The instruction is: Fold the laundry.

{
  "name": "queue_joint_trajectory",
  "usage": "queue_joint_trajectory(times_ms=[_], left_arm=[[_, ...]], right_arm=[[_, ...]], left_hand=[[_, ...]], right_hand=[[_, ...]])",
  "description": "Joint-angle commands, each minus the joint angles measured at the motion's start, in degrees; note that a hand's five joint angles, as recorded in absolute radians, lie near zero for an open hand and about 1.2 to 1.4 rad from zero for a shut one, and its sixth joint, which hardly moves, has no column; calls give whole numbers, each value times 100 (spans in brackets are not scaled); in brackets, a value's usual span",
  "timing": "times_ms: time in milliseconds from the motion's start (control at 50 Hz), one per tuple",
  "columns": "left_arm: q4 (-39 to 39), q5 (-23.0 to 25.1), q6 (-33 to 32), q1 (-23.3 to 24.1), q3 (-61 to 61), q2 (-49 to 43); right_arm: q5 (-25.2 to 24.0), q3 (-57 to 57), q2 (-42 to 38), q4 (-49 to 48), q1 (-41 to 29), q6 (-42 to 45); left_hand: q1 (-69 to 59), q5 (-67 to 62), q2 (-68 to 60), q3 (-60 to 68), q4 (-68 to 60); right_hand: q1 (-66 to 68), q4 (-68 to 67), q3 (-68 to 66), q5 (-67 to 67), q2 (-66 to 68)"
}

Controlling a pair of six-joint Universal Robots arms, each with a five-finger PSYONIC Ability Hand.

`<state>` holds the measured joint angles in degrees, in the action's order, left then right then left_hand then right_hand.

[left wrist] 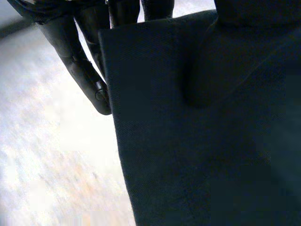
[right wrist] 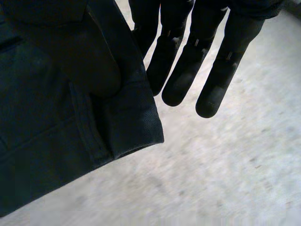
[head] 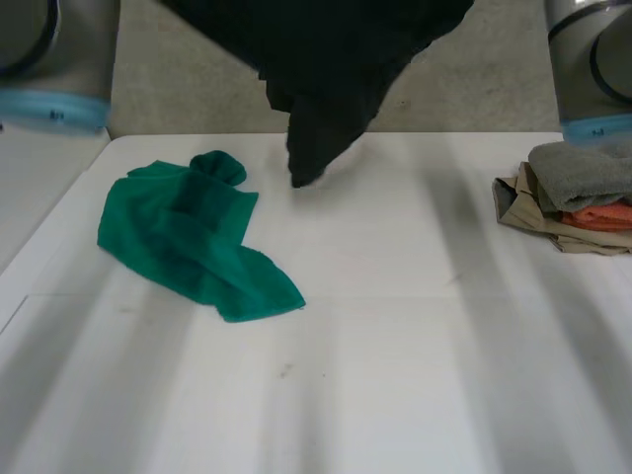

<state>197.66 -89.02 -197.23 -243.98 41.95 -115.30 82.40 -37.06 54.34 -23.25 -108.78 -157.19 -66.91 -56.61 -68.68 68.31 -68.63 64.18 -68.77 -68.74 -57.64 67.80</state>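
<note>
Two hands pinch the dark cloth point(head: 326, 59) above the far surface point(head: 395, 375): left hand point(left wrist: 87, 70) and right hand point(right wrist: 183, 66), thumb against fingers.

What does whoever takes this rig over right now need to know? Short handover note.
Left hand: shut, thumb pinching an edge of the dark navy woven cloth against its fingers.
Right hand: shut, thumb pinning a hemmed corner of the same cloth.
The cloth hangs in the air over the far side of the white table, unfolded.
A crumpled green cloth lies on the table's left side.
A stack of grey, orange and beige laundry sits at the right edge and looks folded.
Left to do: spread and fold the dark cloth, then the green one.
</note>
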Motion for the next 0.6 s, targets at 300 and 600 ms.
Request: queue_joint_trajectory(times_ms=[300,600], left_arm=[[-1016,139,-684,649,4952,946],[-4095,394,-694,1326,5323,1475]], right_arm=[[-1394,-4254,488,1460,734,583],[-1393,-5891,1967,4794,1306,2816]], left_hand=[[-1309,-1339,-1132,1169,-1137],[-1309,-1339,-1132,1169,-1137]], right_hand=[[1582,-1123,-1126,-1236,1220],[1582,-1123,-1126,-1236,1220]])
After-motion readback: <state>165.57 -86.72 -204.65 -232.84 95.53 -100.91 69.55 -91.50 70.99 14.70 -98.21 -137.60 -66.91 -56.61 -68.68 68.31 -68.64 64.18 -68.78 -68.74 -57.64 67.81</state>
